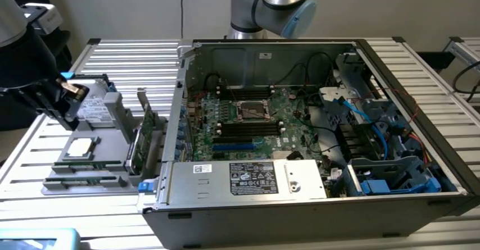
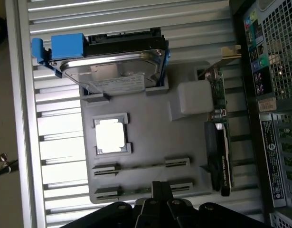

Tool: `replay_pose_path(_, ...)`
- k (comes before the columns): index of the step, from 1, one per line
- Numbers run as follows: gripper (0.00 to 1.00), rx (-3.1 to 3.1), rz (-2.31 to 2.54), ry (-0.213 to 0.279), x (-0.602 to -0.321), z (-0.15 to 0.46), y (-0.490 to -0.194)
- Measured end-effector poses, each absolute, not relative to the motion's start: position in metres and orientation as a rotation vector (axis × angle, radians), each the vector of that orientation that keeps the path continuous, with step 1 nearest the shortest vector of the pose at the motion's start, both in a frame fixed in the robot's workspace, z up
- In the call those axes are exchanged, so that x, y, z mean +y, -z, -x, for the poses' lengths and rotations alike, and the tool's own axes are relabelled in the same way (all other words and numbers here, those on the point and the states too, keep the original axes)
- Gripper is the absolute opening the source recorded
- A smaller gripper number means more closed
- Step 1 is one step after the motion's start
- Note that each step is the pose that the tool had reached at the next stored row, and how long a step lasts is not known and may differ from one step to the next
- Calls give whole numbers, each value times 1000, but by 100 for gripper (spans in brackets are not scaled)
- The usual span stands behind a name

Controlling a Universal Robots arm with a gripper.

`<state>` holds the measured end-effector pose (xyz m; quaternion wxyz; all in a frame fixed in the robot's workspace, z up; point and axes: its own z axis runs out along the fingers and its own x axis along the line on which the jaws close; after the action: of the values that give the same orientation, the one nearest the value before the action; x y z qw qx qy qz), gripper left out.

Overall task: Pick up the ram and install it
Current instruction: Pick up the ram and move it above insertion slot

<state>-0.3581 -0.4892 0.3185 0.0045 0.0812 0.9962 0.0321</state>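
Two ram sticks lie edge-up in the holders of a grey tray [image 1: 105,143]; in the exterior view they are thin green strips, one [image 1: 86,164] behind the other [image 1: 78,180]. The wrist view shows them as thin lines, one [image 2: 141,166] and one [image 2: 136,190], on the tray [image 2: 150,128]. My gripper [image 1: 66,121] hangs above the tray's near end, by the ram sticks, shut and with nothing in it. Its dark fingertips [image 2: 161,189] sit together over the ram stick nearest them.
The tray also carries a hard drive [image 2: 112,71] in a blue caddy, a CPU [image 2: 110,135] and an upright green expansion card [image 1: 144,135]. On the exterior view's right stands the open computer case [image 1: 405,81], with black memory slots [image 1: 248,128] on its motherboard.
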Motion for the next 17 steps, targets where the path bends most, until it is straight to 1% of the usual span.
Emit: replay_pose_path(17, 11, 3061, -620, -103, -489, 358, -317)
